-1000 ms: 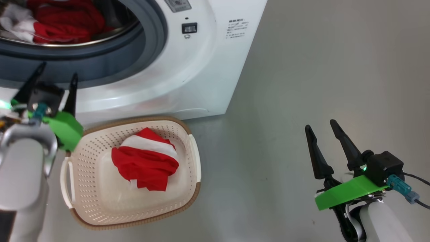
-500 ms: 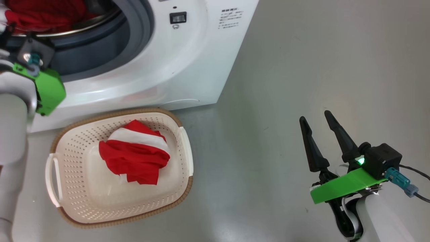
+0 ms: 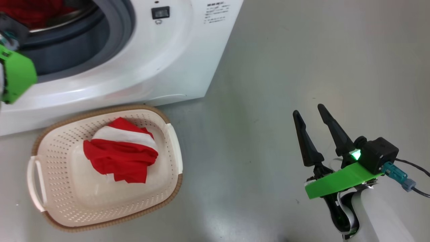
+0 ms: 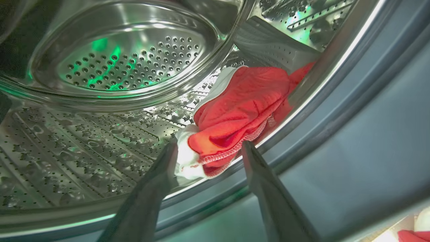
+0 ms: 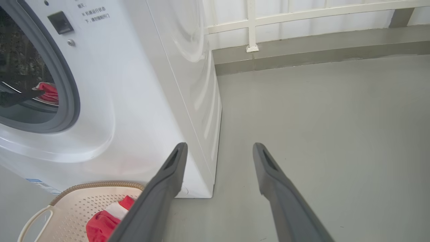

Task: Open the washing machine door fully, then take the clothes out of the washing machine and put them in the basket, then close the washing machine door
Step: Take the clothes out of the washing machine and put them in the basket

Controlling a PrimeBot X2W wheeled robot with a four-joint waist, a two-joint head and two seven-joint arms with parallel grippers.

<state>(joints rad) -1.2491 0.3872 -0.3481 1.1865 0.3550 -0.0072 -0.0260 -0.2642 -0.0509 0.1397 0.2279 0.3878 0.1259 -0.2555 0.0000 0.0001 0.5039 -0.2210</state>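
Item 1. My left claw point(image 4: 209, 144): fingers spread, nothing pinched. It reaches into the mouth of the washing machine point(image 3: 141, 67), its two tips standing either side of the near edge of a garment. I cannot tell whether either tip touches the cloth. In the head view, the green bracket point(image 3: 16, 75) on that wrist sits in front of the opening.

Item 2. My right claw point(image 3: 308, 110): fingers spread, empty. It hangs over the grey floor point(image 3: 285, 50), to the right of the machine and well apart from the basket.

Item 3. Washing machine: white front-loader, opening uncovered, grey rubber gasket point(image 3: 117, 30) around it. A black latch socket point(image 3: 160, 12) and grey printed text point(image 3: 216, 13) are on its front panel.

Item 4. Steel drum point(image 4: 84, 141): dimpled and perforated, tinged with green light.

Item 5. Red garment with a white edge point(image 4: 242, 104): crumpled, lying inside the drum against its front lip, just behind the gasket.

Item 6. Basket point(image 3: 53, 161): cream perforated plastic with a brown woven-look rim and side handles. It stands on the floor just in front of the machine's base, below the opening.

Item 7. Red garment with a white band point(image 3: 121, 158): bunched in the middle of the basket.

Item 8. White railing point(image 5: 252, 23): beyond the machine, along the far edge of the floor.
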